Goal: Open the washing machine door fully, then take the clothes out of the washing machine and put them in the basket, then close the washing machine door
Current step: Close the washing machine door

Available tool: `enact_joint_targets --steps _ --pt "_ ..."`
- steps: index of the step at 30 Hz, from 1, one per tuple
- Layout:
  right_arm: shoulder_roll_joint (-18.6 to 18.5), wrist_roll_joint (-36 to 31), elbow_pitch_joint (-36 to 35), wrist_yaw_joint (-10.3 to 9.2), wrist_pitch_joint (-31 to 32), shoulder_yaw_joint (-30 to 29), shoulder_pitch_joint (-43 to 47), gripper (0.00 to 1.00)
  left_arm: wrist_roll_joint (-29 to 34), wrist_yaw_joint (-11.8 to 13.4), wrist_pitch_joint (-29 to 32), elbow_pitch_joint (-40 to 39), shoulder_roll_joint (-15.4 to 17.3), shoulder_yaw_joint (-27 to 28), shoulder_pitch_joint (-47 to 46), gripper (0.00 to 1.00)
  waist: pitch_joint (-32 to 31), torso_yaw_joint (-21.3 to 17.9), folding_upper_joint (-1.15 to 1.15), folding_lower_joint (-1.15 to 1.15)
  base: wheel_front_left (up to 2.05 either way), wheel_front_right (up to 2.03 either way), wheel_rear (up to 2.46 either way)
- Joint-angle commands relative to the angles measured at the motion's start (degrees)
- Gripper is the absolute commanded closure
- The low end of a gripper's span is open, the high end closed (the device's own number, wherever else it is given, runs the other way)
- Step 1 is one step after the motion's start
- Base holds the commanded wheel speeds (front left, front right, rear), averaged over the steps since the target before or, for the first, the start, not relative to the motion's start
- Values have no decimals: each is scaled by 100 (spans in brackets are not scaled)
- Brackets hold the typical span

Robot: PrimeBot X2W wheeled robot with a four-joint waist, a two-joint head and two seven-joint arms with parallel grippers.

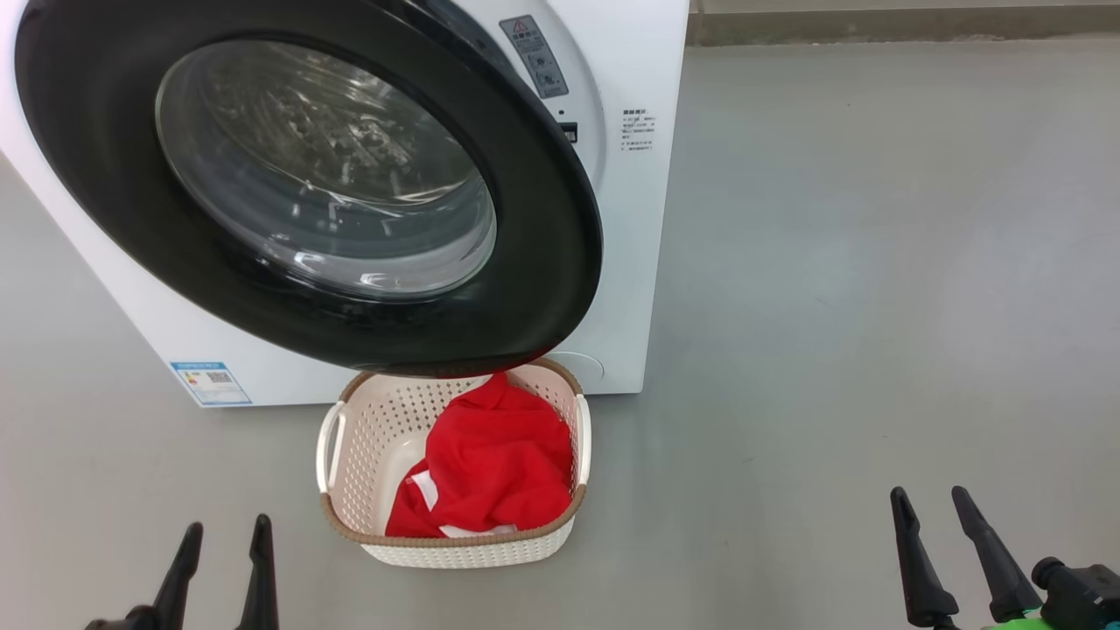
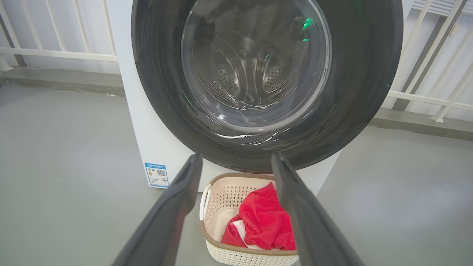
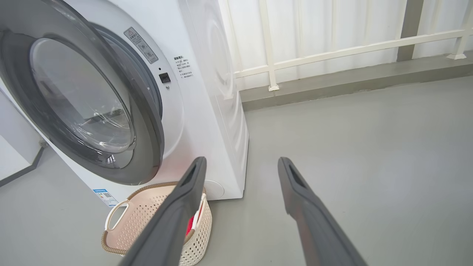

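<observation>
Clothes [image 1: 499, 455] lie in the basket [image 1: 455, 538] just ahead of the left pincer [image 1: 227, 523], which gapes wide and empty like the right pincer [image 1: 928, 492], and the ajar washing machine door [image 1: 542, 262] looms straight beyond it, free edge toward the right.

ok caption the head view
Red clothes in the basket under the open washing machine door; left end effector and right end effector open.

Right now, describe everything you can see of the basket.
The basket is cream-white perforated plastic, rounded-rectangular, with a brown woven-look rim and two loop handles. It stands upright on the grey floor, close before the washing machine, its far rim under the part-open door. Red clothes with white trim lie heaped inside; part of its bottom shows bare.
</observation>
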Motion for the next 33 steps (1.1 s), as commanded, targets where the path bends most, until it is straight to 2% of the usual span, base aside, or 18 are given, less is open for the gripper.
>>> enact_joint_targets --steps 1,21,23,24,25,33 --pt "-85 -69 -171 37 -37 84 -69 0 76 -33 -28 -197 37 239 -20 0 4 1 0 0 0 0 0" --pt "-55 -109 -171 37 -37 12 -7 0 363 -33 -28 -430 -90 326 208 0 -56 116 0 0 0 0 0" --pt "-58 -117 -126 37 -37 59 -66 54 356 -33 -28 -441 -94 322 213 0 -70 142 0 0 0 0 0" --pt "-62 -111 -106 37 -37 94 -113 73 350 -33 -28 -448 -95 314 217 0 -71 161 0 0 0 0 0" --pt "-61 -99 -84 37 -37 125 -163 100 344 -33 -28 -456 -96 300 219 0 -73 193 0 0 0 0 0" --pt "-58 -20 239 37 -37 630 -812 100 134 -15 -28 -468 -99 106 216 0 -89 532 0 0 0 0 0"
